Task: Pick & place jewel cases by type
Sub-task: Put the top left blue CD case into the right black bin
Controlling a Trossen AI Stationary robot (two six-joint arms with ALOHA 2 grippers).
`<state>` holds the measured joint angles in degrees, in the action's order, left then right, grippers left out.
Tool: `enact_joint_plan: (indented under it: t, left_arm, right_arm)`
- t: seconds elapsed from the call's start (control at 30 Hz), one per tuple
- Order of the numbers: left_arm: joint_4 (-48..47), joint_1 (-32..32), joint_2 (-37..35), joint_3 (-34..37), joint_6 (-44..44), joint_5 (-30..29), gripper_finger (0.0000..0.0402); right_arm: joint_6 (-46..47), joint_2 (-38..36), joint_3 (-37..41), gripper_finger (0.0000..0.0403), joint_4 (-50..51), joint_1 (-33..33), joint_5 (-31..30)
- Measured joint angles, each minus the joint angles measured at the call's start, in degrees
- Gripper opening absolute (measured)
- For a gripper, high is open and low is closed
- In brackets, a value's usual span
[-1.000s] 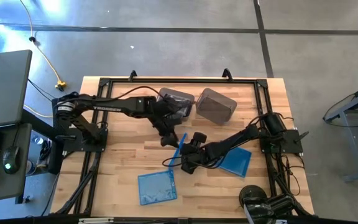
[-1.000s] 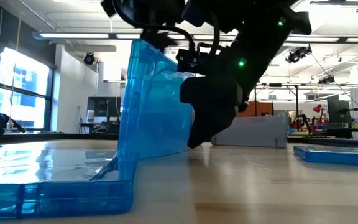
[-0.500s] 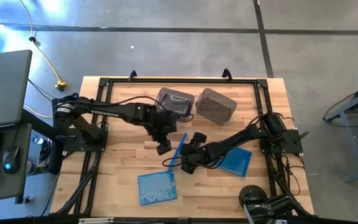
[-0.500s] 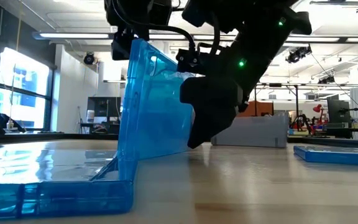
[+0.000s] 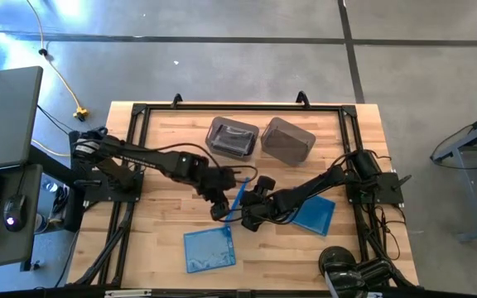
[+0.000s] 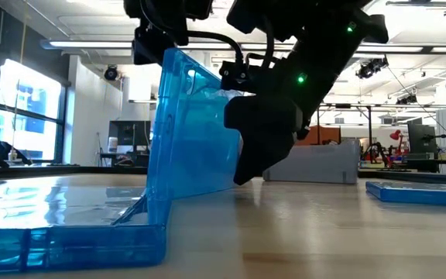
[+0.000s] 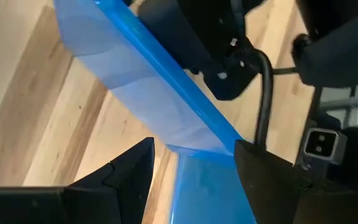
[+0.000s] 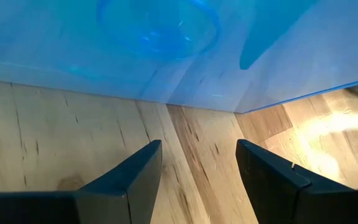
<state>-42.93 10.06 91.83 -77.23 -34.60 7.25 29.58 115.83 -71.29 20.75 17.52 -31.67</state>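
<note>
A clear blue jewel case stands on edge on the table's middle, its upper edge high. My left gripper is open above it, both fingers to the left of that upper edge; in the high view it sits just left of the case. My right gripper is open and low at the case's right face, with bare wood between its fingers. A cloud-patterned blue case lies flat near the front edge. Another blue case lies flat at the right. My right gripper stands close by the upright case's right face, fingers slanting down from the table's right. Whether a finger touches the case I cannot tell, since the blue panel covers that spot. My left gripper's fingers stand beside the case's upper edge, and no touch shows.
Two translucent grey bins stand side by side at the far middle of the table; the left one has something dark in it. Black frame rails run along the table's sides. Bare wood lies at the near right and far left.
My left gripper has swung from beside the left bin toward the table's near edge, tipping further down, and now stands beside the upright blue case's upper edge. The case and my right gripper have kept still.
</note>
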Motion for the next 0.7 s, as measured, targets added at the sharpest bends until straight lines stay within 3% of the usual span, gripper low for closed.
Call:
enact_joint_plan:
  t: [0.2, 0.47, 0.7]
  left_arm:
    - [-0.14, 0.12, 1.28, 0.06, -1.91, -1.6, 0.022]
    - [3.33, 0.09, 4.26, -0.04, -1.84, 2.72, 0.022]
    - [1.36, 0.09, 4.11, 0.04, -1.83, 1.36, 0.022]
  right_arm:
    - [-0.02, 0.02, 0.01, 0.0204, -0.1, 0.0, -0.06]
    - [-1.47, 0.02, 0.05, 0.0204, -1.05, -0.17, -0.34]
    - [-1.53, 0.04, 0.07, 0.0204, -1.91, -0.39, 0.1]
